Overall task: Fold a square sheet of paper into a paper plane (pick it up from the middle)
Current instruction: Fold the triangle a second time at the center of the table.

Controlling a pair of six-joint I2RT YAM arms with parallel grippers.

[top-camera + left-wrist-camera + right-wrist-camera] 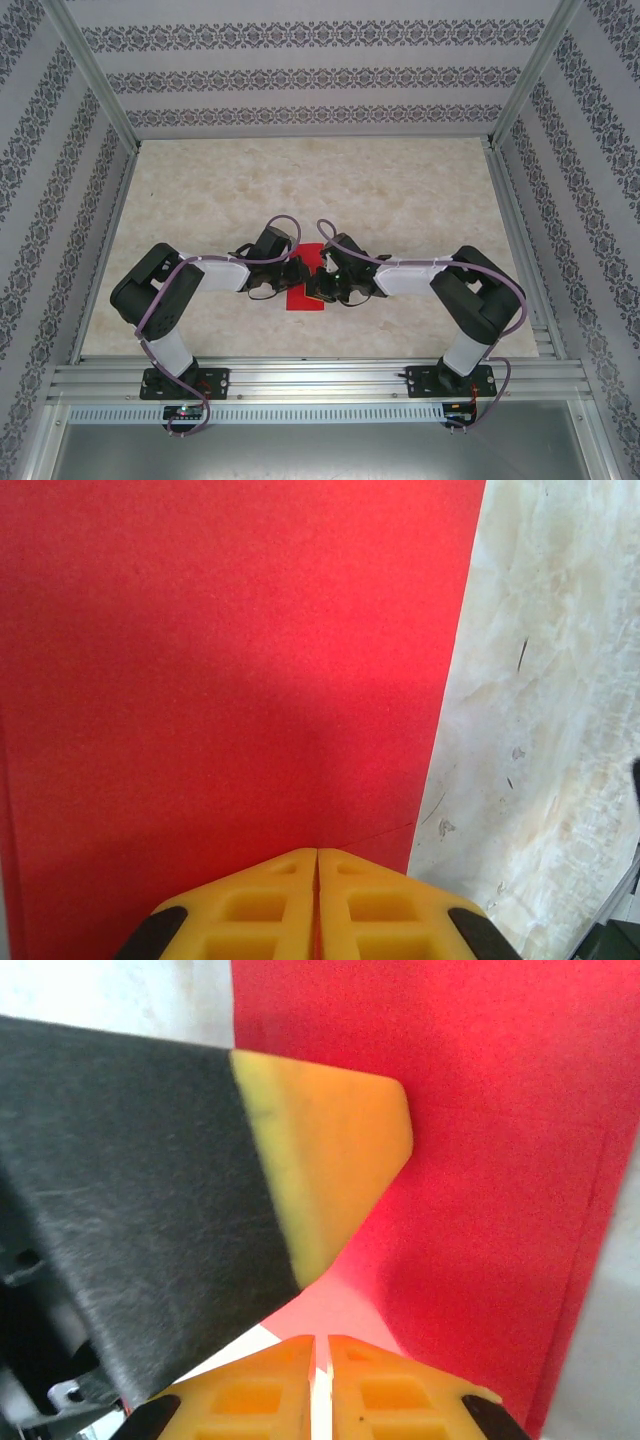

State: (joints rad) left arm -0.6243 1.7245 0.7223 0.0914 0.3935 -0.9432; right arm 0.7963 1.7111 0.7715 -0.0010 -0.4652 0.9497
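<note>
Marble tabletop [300, 190]; left pincer [297, 273] and right pincer [322, 284] hide most of red sheet [305, 299].

The table [300, 180] is viewed from high above and behind the arm bases [185, 383] at the frame's bottom, facing forward and down. Both wrist views are taken very close over the red paper [303, 300], which is shared by all three views.

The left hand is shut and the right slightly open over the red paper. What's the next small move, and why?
Probably sweep the right hand along the paper to flatten it while the left hand pins it: the left is shut and the right slightly open, tips over the paper, which looks doubled along one edge.
</note>
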